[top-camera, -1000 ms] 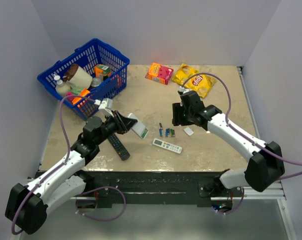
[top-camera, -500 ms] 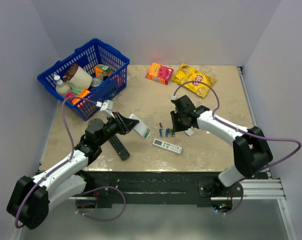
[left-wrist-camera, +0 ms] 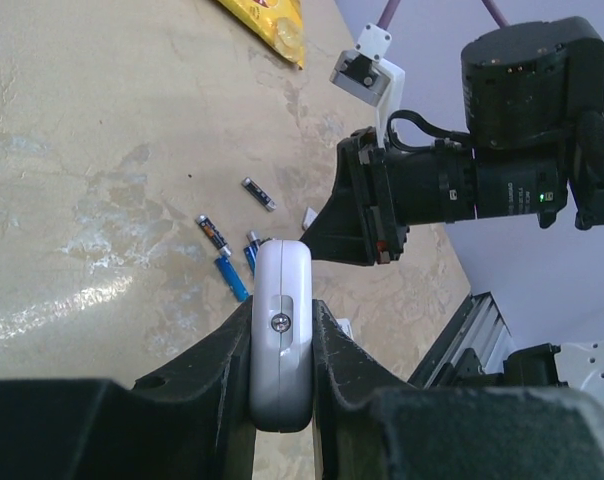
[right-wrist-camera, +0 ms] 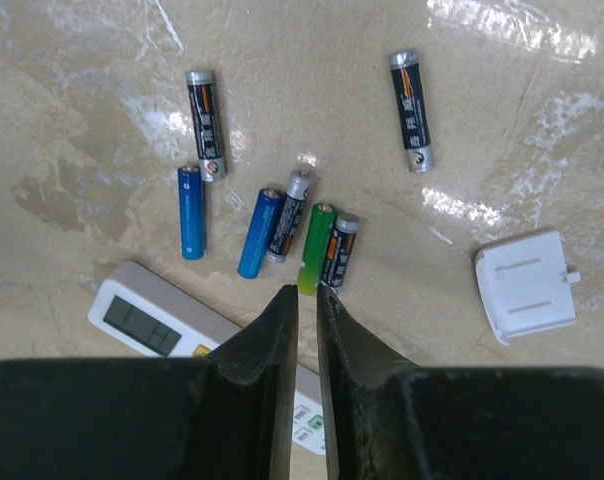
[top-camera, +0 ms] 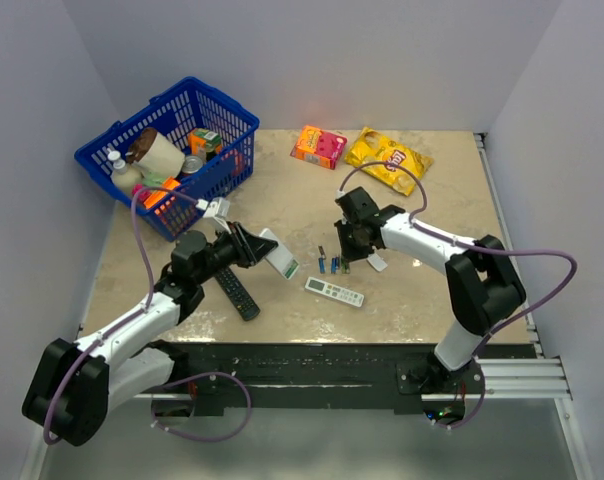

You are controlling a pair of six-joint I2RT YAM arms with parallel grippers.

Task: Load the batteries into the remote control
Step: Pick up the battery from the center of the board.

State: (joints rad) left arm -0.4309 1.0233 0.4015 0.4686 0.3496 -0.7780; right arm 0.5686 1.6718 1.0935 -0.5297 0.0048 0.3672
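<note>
Right gripper first: the fingers are drawn in to a thin slit, with the tips right at the near end of the green battery. Can't tell if it's actually pinched. The other batteries lie tight beside it, with two dark ones a bit apart. Bare tabletop shows beyond them and the battery cover sits off to the right. The slim white remote crowds the near side, partly hidden behind the fingers. Left gripper is clamped on the remote control, well left of the batteries. It's white and rounded, seen edge-on from the left wrist, but with a broad side in sight from above.
</note>
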